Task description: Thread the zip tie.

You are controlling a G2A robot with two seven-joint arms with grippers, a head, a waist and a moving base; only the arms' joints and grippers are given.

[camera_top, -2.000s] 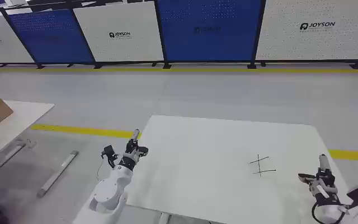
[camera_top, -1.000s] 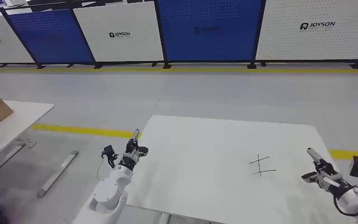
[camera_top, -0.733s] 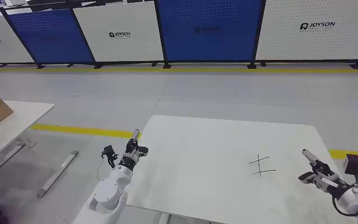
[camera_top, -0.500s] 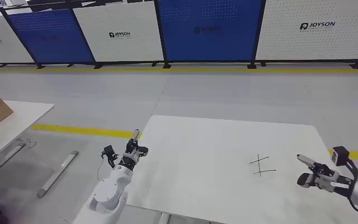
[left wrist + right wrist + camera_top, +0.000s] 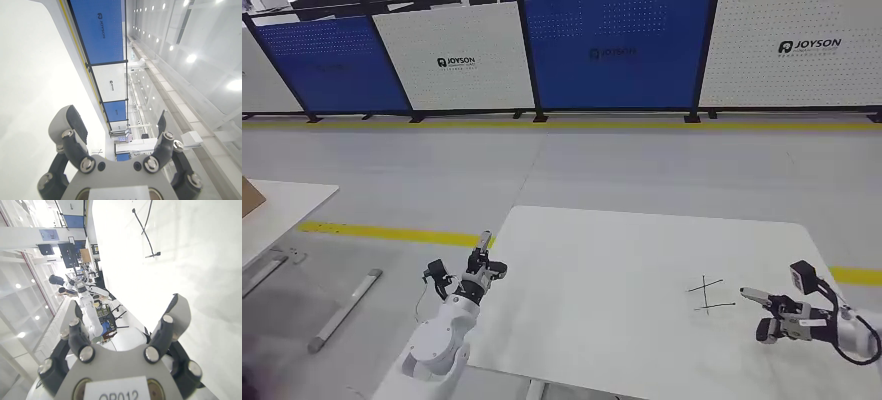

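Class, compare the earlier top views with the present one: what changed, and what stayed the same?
The right gripper swung inward from the right edge of the table toward the crossed zip ties, turning to point at them, open and empty. The left gripper and the zip ties stayed put.

Matt white table [image 5: 622,260], black plastic zip ties [image 5: 143,230], grey-and-black grippers.
Table top smooth, matt, plain white, no grain or texture visible. Zip ties thin, smooth black plastic, dull finish. Left gripper [image 5: 119,117]: grey body looks like matt metal, links [image 5: 72,149] smooth black plastic, screws [image 5: 85,165] shiny bare metal, pads [image 5: 77,121] black, ribbed, rubbery-looking. Right gripper [image 5: 125,303]: same materials and finish, plus a white paper label [image 5: 115,387] stuck on the body.
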